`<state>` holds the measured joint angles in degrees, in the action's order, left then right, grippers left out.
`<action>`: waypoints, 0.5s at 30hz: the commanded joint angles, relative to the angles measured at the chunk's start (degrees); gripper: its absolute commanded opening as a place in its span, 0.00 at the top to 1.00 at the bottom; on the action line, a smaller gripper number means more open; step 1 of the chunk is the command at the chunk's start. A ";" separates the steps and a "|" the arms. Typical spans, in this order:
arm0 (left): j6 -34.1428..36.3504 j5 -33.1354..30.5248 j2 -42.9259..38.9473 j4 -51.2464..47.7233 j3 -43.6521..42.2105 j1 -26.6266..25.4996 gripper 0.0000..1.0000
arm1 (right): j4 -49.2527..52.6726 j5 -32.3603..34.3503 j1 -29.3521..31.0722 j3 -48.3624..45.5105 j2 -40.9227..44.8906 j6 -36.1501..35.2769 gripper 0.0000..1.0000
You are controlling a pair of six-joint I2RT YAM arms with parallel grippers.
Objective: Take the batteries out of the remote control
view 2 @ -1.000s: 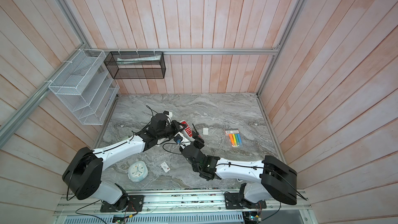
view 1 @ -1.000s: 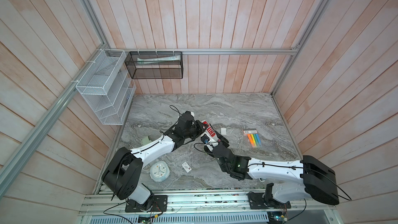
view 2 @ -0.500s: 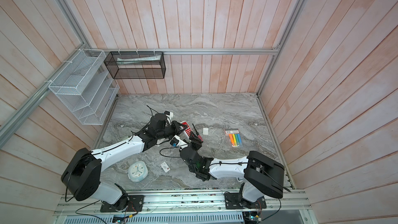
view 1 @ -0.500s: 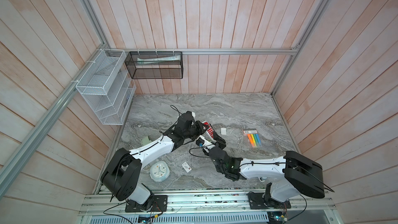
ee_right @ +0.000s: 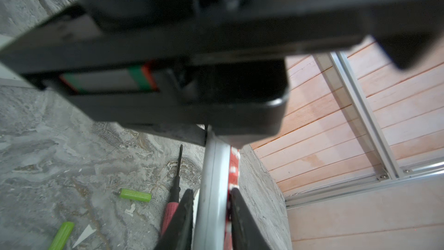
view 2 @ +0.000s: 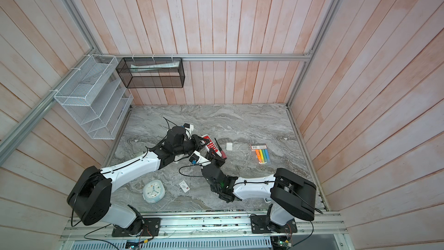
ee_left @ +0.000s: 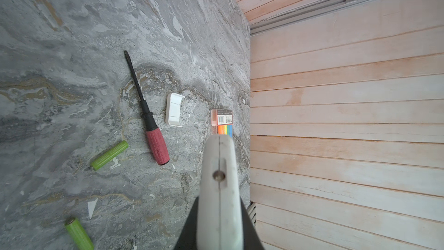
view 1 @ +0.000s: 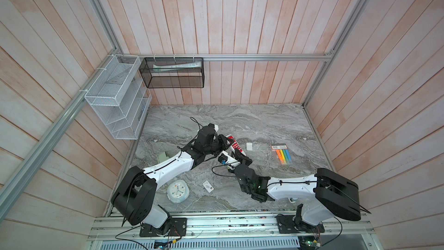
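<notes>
Both arms grip one white plastic remote control with a red button face (ee_right: 212,164), held clear of the grey marble-patterned surface (view 1: 240,121) near its middle. The left gripper (view 1: 225,143) has its jaws drawn close on one end of the remote. In the left wrist view, the remote's pale edge rises between two dark jaw sides. The right gripper (ee_right: 211,190) takes the other end with its jaws nearly closed. One black finger (ee_right: 186,210) stands against the grey edge of the casing and the other against the red-faced side. A thin pale sliver shows beside the first finger, so full contact on that side cannot be confirmed.

Two slim yellow-green cylindrical batteries (ee_left: 109,155) lie loose on the surface, out of the remote and well apart from each other. The first rests just beside the grip of a red-handled screwdriver with a black shaft (ee_left: 156,145). The second battery (ee_left: 79,234) lies farther from it, at the picture's edge. Both lie on their sides, clear of either gripper. Whether any battery remains inside the remote cannot be told, since its back is turned from every camera.

A small white plastic battery cover (ee_left: 173,113) lies beyond the screwdriver. A clear pack of coloured highlighters (ee_left: 222,121) sits past it, toward the wooden wall. In both top views the arms hide the batteries.
</notes>
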<state>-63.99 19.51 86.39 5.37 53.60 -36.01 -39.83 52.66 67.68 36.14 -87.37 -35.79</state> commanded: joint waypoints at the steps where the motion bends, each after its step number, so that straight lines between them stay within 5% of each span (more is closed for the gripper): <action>1: 1.85 1.41 -1.31 0.26 0.10 -0.11 1.00 | -1.45 1.19 -0.62 -0.54 -0.87 -1.10 0.80; 15: 1.54 2.51 -1.40 1.82 -0.73 0.23 1.00 | -0.40 1.22 -1.23 -0.12 -0.77 -1.04 1.00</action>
<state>-65.84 19.53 86.35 5.43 53.60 -35.92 -40.71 53.10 67.53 36.14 -87.66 -36.12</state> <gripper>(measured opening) 0.202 0.204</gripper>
